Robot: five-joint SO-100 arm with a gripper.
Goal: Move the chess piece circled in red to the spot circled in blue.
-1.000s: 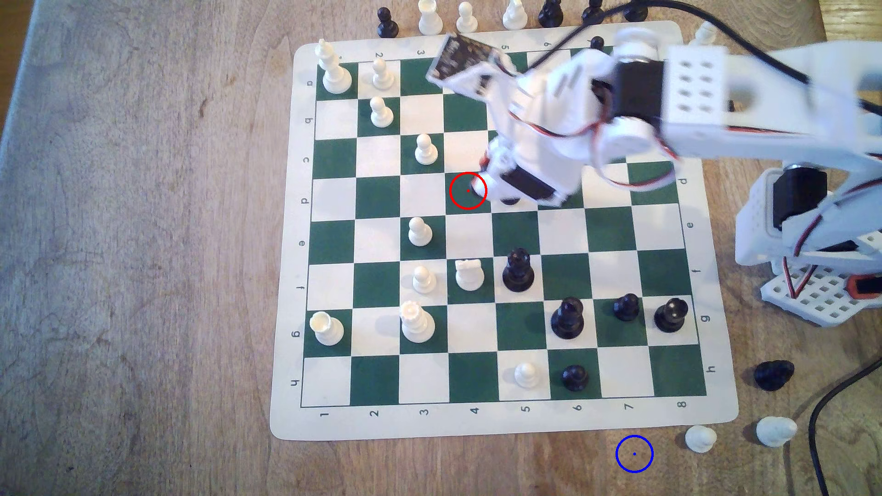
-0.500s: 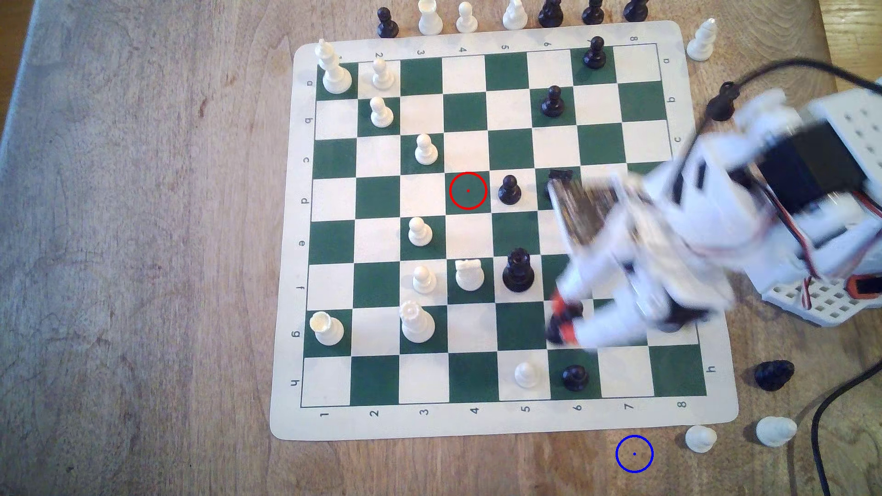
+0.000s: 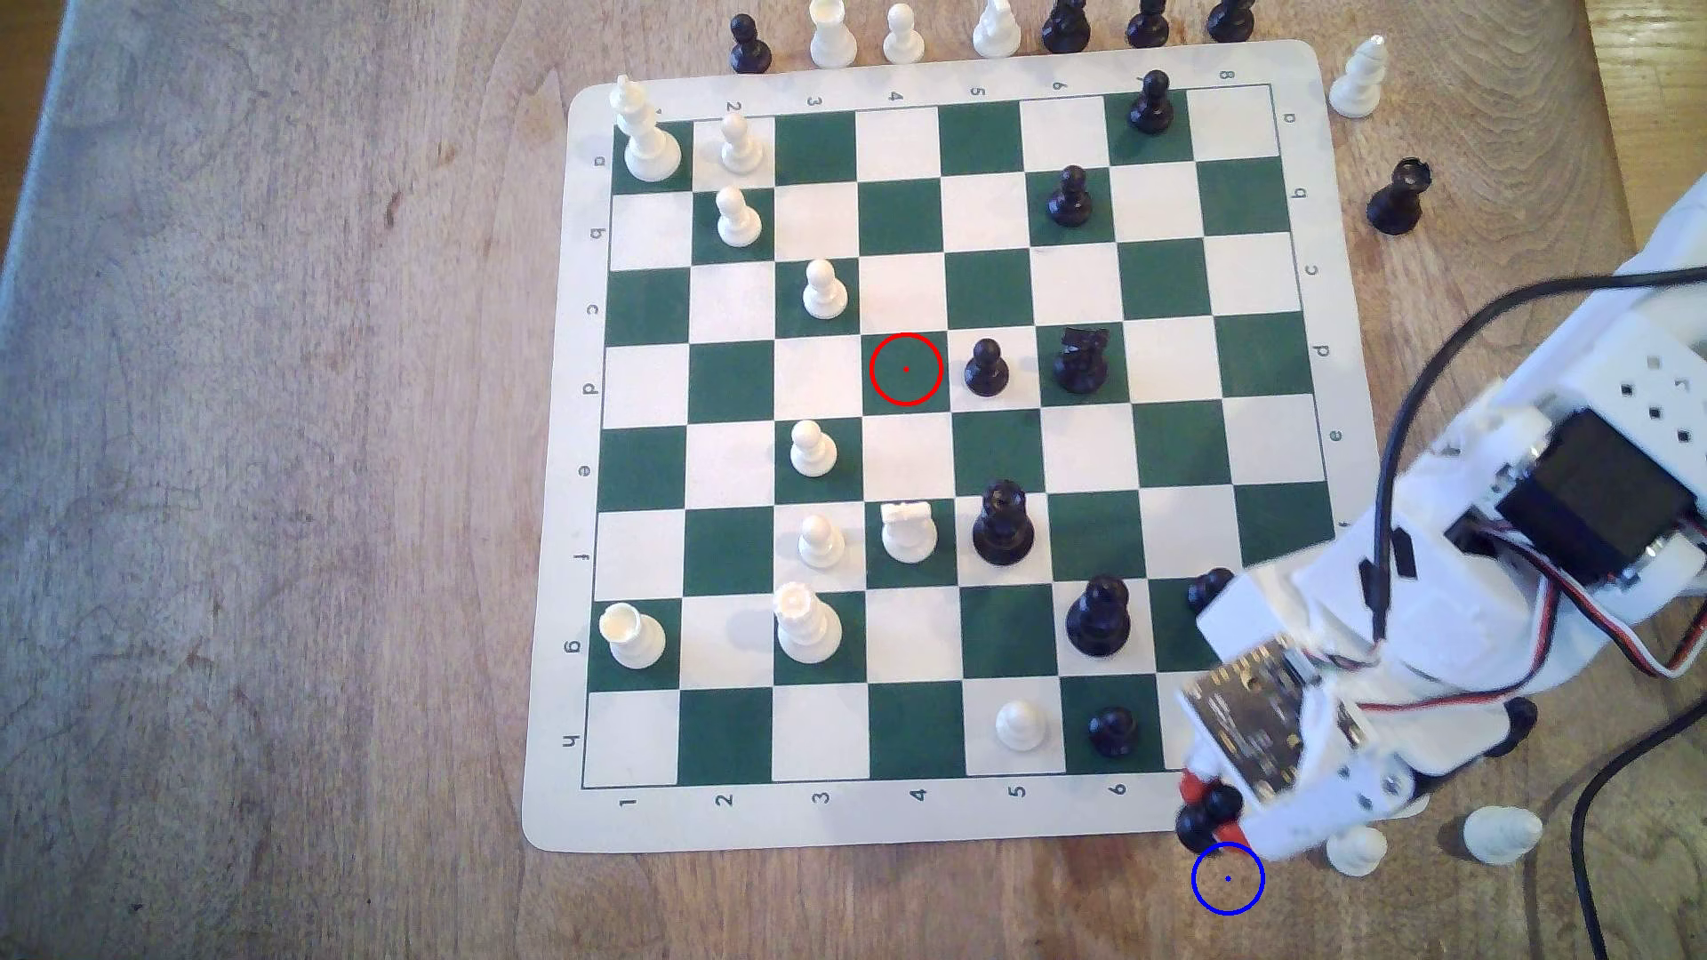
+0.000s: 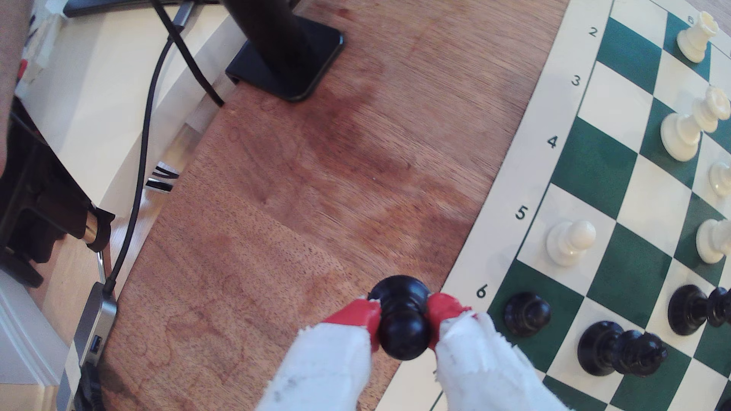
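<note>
My gripper is shut on the black pawn, holding it by the neck over the lower border of the chessboard in the exterior view. The blue-ringed spot of bare wood lies just below the pawn, a little toward the exterior view's right. The red ring encloses a bare green square. In the wrist view the red fingertips pinch the pawn from both sides, above the wood beside the board's border at the "6" mark.
Two white pieces lie on the wood to the exterior view's right of the spot. A black pawn and a white pawn stand in the board's nearest row. A black cable runs along the right. A black stand base sits on the table.
The arm has swung from the red-ringed square across the board to its lower right edge, carrying the black pawn. The red-ringed square now stands bare.
</note>
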